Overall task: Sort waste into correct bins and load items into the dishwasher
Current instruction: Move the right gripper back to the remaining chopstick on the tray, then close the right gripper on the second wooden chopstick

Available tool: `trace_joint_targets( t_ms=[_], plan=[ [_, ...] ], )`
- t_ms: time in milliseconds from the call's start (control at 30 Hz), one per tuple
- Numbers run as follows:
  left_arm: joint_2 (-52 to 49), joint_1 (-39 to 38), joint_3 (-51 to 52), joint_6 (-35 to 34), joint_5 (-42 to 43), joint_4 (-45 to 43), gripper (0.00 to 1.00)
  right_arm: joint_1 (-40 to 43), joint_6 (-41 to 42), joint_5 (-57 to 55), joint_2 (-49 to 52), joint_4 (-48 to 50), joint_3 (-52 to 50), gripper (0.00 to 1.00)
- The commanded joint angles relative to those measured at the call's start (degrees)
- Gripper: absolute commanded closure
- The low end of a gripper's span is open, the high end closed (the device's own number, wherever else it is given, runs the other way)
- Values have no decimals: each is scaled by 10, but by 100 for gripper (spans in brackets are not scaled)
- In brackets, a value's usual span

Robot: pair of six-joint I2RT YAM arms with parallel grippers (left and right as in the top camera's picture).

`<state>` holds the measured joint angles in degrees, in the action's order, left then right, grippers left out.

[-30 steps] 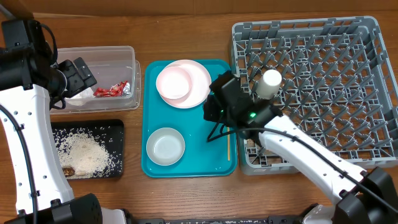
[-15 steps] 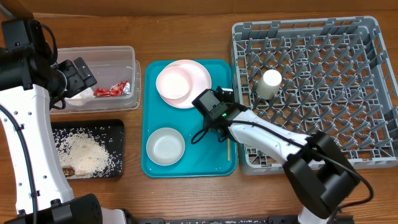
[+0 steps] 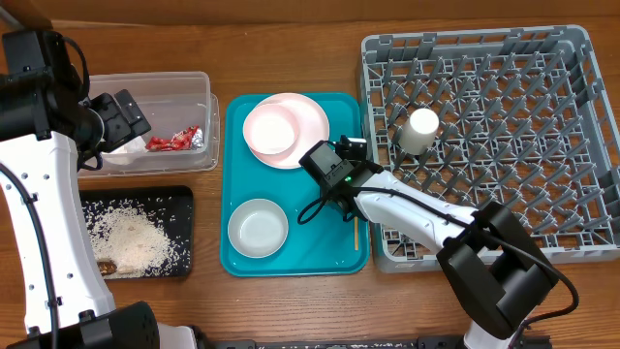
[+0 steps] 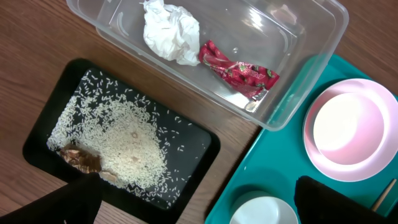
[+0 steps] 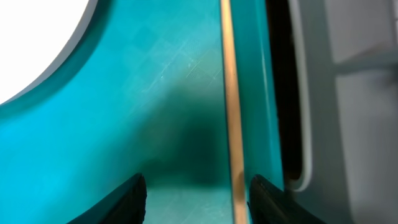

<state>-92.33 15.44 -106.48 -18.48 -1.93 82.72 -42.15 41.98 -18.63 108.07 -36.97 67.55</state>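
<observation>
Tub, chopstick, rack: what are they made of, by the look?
Tub: clear glossy plastic, likely; contents show through the walls. Chopstick: matte wood or bamboo, by its tan colour. Rack: grey matte moulded plastic, probably; uniform peg grid.

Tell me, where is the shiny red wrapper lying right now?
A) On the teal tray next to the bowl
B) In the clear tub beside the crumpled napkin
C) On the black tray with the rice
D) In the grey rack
B: the red wrapper lies on the floor of the clear tub, right beside the crumpled napkin, while the black tray holds the rice.
</observation>
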Motion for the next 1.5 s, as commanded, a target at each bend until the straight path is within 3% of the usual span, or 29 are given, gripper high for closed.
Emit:
trace_joint_targets(
  t_ms=[0, 100, 400, 633, 800, 867, 967, 1233, 1467],
  plan=[
    [-3, 3, 0, -8, 4, 0, 0, -2, 1, 20, 21, 2, 10, 41],
    [-3, 3, 0, -8, 4, 0, 0, -2, 1, 20, 30, 2, 10, 34],
    [-3, 3, 0, -8, 4, 0, 0, -2, 0, 85, 31, 5, 10, 28],
    [-3, 3, 0, -8, 4, 0, 0, -2, 0, 121, 31, 7, 10, 54],
    [-3, 3, 0, -8, 4, 0, 0, -2, 0, 116, 31, 9, 10, 55],
    [-3, 3, 0, -8, 4, -1, 0, -2, 0, 101, 31, 16, 10, 62],
    [-3, 3, 0, -8, 4, 0, 0, -2, 0, 94, 31, 17, 10, 64],
    [-3, 3, 0, -8, 4, -1, 0, -2, -2, 77, 31, 17, 10, 65],
    [-3, 3, 0, -8, 4, -1, 0, -2, -19, 56, 31, 17, 10, 74]
  ],
)
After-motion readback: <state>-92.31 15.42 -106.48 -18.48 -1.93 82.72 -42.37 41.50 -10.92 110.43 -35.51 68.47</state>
